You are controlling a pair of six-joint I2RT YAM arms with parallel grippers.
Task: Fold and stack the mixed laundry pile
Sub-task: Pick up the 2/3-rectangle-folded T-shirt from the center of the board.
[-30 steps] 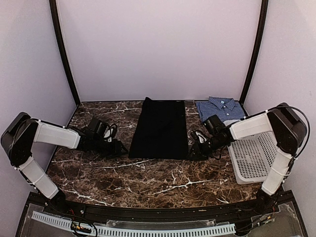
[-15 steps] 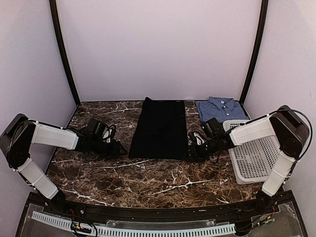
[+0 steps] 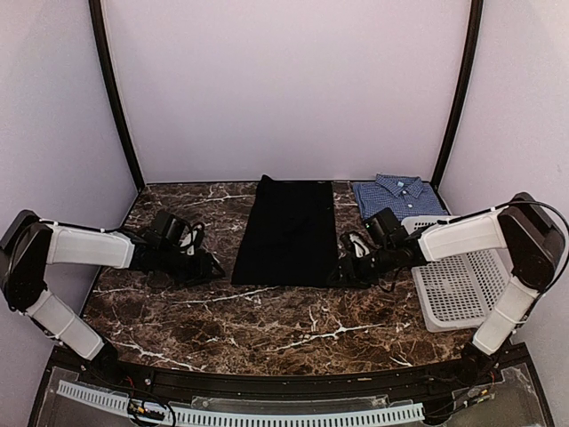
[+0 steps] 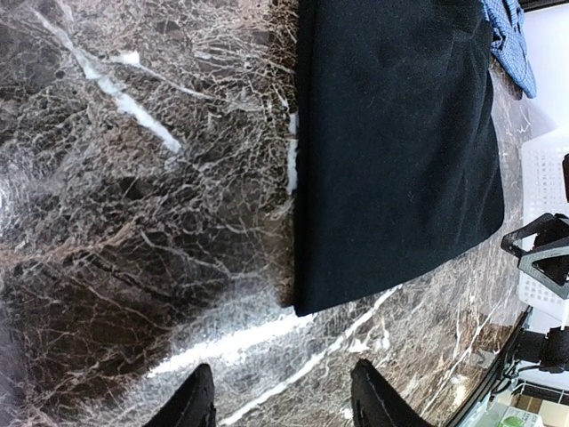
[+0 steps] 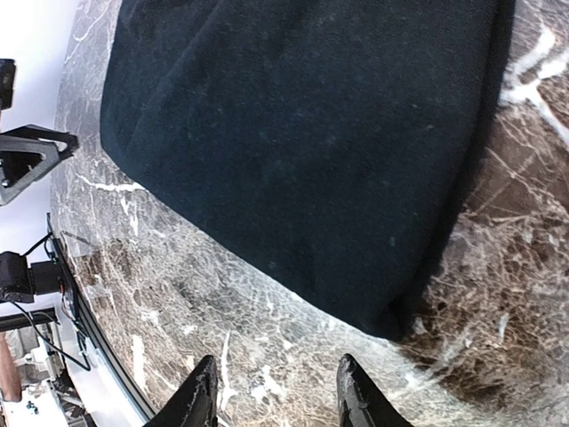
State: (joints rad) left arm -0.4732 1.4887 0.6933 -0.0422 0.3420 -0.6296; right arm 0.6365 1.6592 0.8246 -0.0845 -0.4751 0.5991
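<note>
Both grippers sit slightly higher than a second ago, and the right gripper (image 3: 345, 271) has widened; it and the left gripper (image 3: 201, 265) now stand open and empty on either side of the black garment (image 3: 289, 233), which lies as a long flat rectangle at centre frame. The checked shirt (image 3: 396, 196) rests folded at upper right, behind the basket (image 3: 462, 289). Being soft, light and limp, the black cloth would likely sag or slide on the marble, so its near corners look best for pinching, all layers together. Only the wrist views show those thick corner edges; only the top view shows the whole shirt.
</note>
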